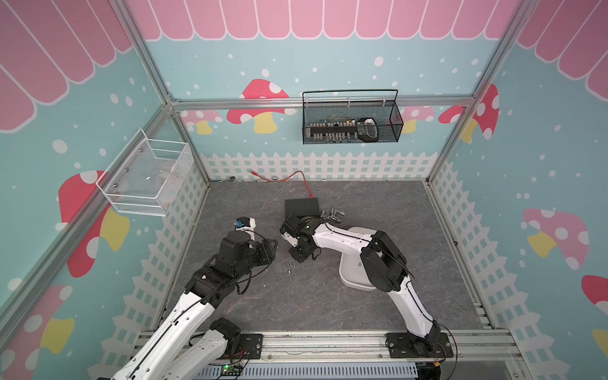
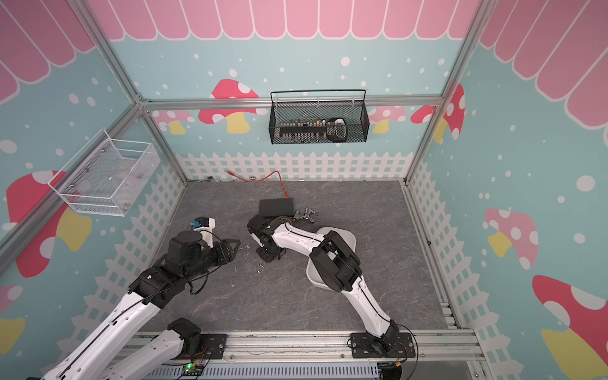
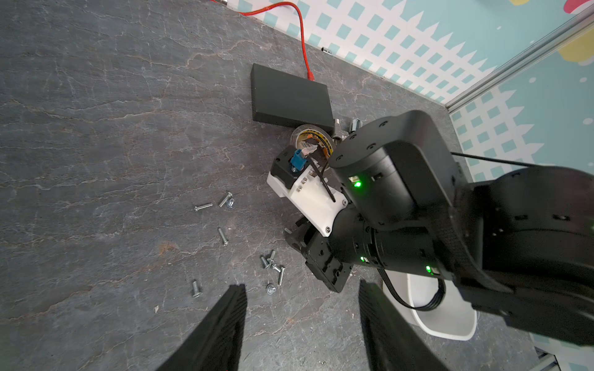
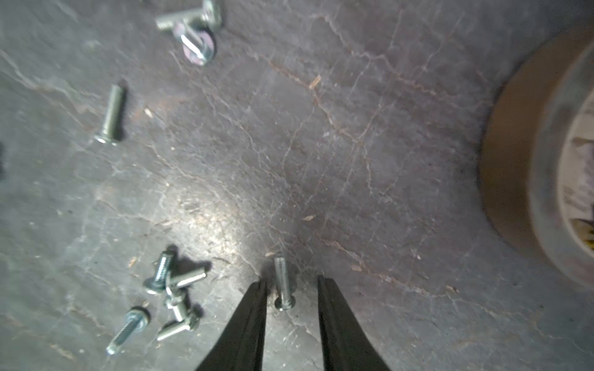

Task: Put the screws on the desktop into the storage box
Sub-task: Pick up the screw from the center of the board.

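Several small silver screws (image 3: 273, 266) lie scattered on the dark grey desktop (image 1: 296, 302) between the two arms, seen in a top view as a small cluster (image 2: 260, 263). My right gripper (image 4: 292, 282) points down at the desktop, open. One screw (image 4: 283, 286) lies between its fingertips with a gap on each side, and a heap of others (image 4: 173, 295) lies just beside it. My left gripper (image 3: 302, 286) hovers open near the screws with nothing between its fingers. The white storage box (image 1: 352, 273) sits under the right arm, partly hidden by it.
A flat black box (image 1: 302, 206) with a red cable (image 1: 302, 184), a tape roll (image 3: 313, 138) and a chrome faucet piece (image 1: 332, 214) lie behind the right gripper. A black wire basket (image 1: 352, 121) hangs on the back wall and a white mesh basket (image 1: 144, 177) on the left wall.
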### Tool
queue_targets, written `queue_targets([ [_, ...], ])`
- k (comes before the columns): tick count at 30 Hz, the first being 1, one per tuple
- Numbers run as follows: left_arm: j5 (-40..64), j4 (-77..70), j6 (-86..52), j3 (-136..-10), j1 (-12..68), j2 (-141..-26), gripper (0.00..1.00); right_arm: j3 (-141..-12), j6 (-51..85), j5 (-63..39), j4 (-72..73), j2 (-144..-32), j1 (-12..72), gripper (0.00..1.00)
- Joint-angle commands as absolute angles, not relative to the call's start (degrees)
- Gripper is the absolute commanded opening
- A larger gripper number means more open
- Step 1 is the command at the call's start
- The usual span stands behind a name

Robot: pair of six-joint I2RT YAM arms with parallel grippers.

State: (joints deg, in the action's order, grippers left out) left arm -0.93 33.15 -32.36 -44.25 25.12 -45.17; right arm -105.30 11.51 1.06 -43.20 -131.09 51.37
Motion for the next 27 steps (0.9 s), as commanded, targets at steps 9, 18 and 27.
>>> queue_targets([
  [9, -1.8, 33.0, -32.4, -43.8, 24.8, -44.9, 0.61, -107.3, 11.8, 3.0, -48.0, -134.2, 51.7, 0.18],
  [18, -1.6, 33.1, -32.4, -43.8, 24.8, -45.0, 0.61, -107.8, 12.7, 3.2, -48.8, -132.9, 51.7, 0.02],
  [27, -1.8, 33.0, -32.4, -43.7, 24.8, -45.0, 0.61, -107.8, 13.5, 2.6, -47.5, -127.8, 51.7, 0.0],
])
